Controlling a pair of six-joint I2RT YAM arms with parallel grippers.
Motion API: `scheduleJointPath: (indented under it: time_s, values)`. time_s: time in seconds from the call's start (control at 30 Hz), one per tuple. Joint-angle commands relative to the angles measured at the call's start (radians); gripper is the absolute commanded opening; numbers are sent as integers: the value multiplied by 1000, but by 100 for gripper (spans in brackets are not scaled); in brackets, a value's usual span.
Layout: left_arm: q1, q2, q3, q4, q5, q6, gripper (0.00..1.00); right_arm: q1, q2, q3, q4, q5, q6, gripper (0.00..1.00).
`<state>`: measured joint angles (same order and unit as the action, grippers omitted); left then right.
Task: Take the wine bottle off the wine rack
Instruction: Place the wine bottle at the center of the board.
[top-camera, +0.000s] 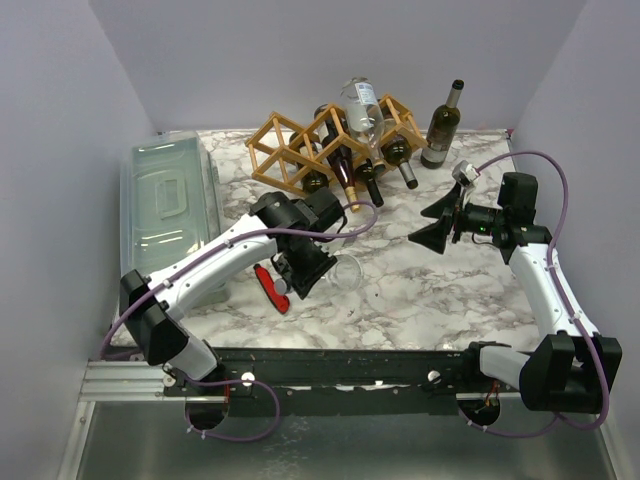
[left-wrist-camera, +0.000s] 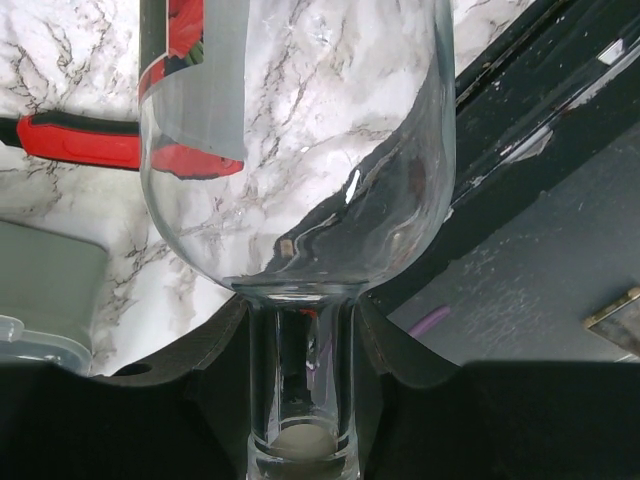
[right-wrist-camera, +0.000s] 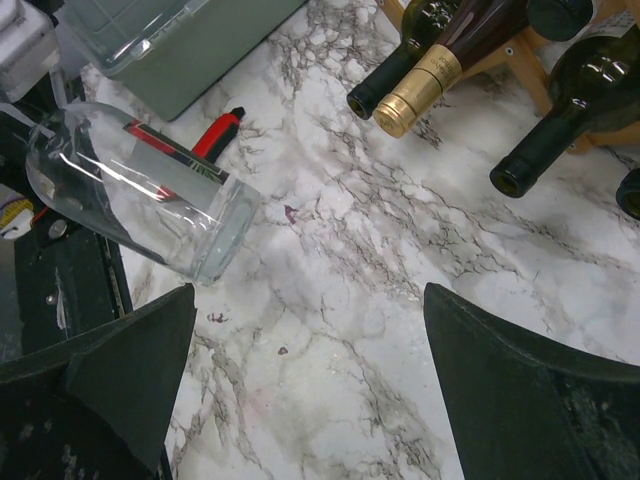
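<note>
A clear glass wine bottle (top-camera: 347, 272) with a red-and-grey label is out of the wine rack (top-camera: 292, 150) and over the marble table in front of it. My left gripper (top-camera: 318, 268) is shut on its neck; in the left wrist view the neck (left-wrist-camera: 300, 380) sits between both black fingers (left-wrist-camera: 200, 390). The bottle (right-wrist-camera: 140, 200) is roughly level, with its base well above the tabletop. Several dark bottles (top-camera: 345, 172) and another clear one (top-camera: 362, 108) stay in the rack. My right gripper (top-camera: 440, 225) hangs open over bare marble, holding nothing.
A dark bottle (top-camera: 441, 125) stands upright right of the rack. A translucent lidded bin (top-camera: 170, 200) fills the table's left side. A red-handled tool (top-camera: 272, 285) lies beside the left gripper. Dark bottle necks (right-wrist-camera: 400, 75) point toward the right gripper.
</note>
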<state>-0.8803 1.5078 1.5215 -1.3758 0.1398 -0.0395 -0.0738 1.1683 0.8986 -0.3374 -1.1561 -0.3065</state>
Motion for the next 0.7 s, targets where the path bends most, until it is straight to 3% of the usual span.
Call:
scheduleJointPath:
  time_s: [0.0, 0.2, 0.43, 0.67]
  values:
    - [-23, 26, 96, -12, -8, 63, 0, -1, -5, 9, 15, 14, 7, 99]
    - [-37, 71, 117, -45, -17, 75, 0, -1, -1, -14, 53, -16, 37, 99]
    - [-49, 118, 133, -67, -22, 85, 0, -1, 15, -114, 290, -75, 272, 98]
    - [-55, 140, 126, -72, -12, 95, 0, 50, 42, -197, 428, -39, 377, 93]
